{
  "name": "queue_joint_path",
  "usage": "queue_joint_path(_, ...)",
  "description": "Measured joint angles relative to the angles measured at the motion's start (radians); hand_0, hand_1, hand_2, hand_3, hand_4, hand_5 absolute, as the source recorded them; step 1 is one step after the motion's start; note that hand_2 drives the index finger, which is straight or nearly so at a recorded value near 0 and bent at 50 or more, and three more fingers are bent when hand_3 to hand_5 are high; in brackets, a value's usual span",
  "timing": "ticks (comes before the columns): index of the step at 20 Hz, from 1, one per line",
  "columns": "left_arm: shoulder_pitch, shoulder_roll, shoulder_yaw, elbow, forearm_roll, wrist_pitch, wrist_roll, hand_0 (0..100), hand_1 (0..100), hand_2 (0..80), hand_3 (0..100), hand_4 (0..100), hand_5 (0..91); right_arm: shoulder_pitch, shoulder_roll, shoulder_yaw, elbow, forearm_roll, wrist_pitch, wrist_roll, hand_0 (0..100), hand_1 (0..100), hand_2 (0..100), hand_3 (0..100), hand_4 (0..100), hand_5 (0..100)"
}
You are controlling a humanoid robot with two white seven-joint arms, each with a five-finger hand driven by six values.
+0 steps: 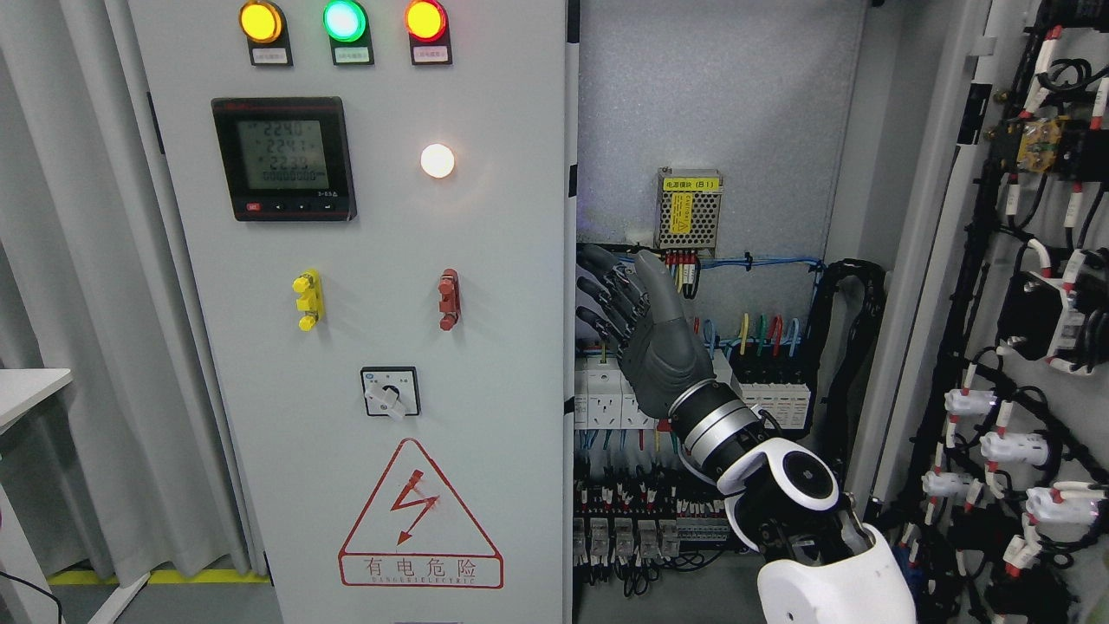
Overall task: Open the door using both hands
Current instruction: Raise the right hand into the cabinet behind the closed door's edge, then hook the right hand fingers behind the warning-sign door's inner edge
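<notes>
The right hand (pixel 645 325) rises from the lower right on a white and silver forearm, palm turned left, inside the opened half of an electrical cabinet. Its fingers (pixel 606 290) are extended and slightly fanned, gripping nothing; the fingertips sit just beside the right edge of the left door (pixel 346 347), and the view does not settle whether they touch it. The left hand does not show.

The left door is still closed and fills much of the view left of the fingers. High above them on its face are 3 round lamps: yellow lamp (pixel 261 22), green lamp (pixel 345 21) and red lamp (pixel 425 20). Below those sits a digital meter (pixel 284 158), with a glowing white indicator (pixel 437 160) nearer the fingers. At about finger height lie a yellow handle (pixel 306 300) and a red handle (pixel 448 299). Lower down are a rotary switch (pixel 391 392) and a red warning triangle (pixel 420 516).

The right door (pixel 1022 329) stands swung wide open, well to the right of the fingers, its inner side carrying black cables and white connectors. Above and right of the fingers hangs a perforated power supply (pixel 690 211) with a yellow label. Behind and below the palm run rows of white breakers (pixel 606 394) and bundled wiring (pixel 632 520).
</notes>
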Motion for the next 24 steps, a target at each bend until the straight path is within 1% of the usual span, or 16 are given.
queue_joint_path(2,0.0,0.0,0.0,0.0,0.0,0.0,0.0,29,0,2.7,3,4,0.0,-0.005,0.0,0.002,0.011,-0.009,0.0,0.007,22,0,0,0,0,0)
queue_joint_path(5,0.0,0.0,0.0,0.0,0.0,0.0,0.0,30,0,2.7,3,4,0.0,-0.009,0.0,0.006,0.022,-0.017,0.0,0.032,22,0,0,0,0,0)
queue_joint_path(13,0.0,0.0,0.0,0.0,0.0,0.0,0.0,30,0,2.7,3,4,0.0,-0.02,0.0,0.013,0.038,-0.033,-0.012,0.064,22,0,0,0,0,0)
queue_joint_path(17,0.0,0.0,0.001,0.0,0.0,0.0,-0.004,30,0,2.6,3,4,0.0,-0.024,0.0,0.014,0.041,-0.061,-0.012,0.072,22,0,0,0,0,0)
queue_joint_path(21,0.0,0.0,0.001,0.0,0.0,0.0,-0.001,30,0,2.7,3,4,0.0,-0.027,0.0,0.015,0.042,-0.077,-0.012,0.094,22,0,0,0,0,0)
queue_joint_path(24,0.0,0.0,0.001,0.0,0.0,0.0,0.0,30,0,2.7,3,4,0.0,-0.027,0.0,0.015,0.044,-0.084,-0.012,0.1,22,0,0,0,0,0)
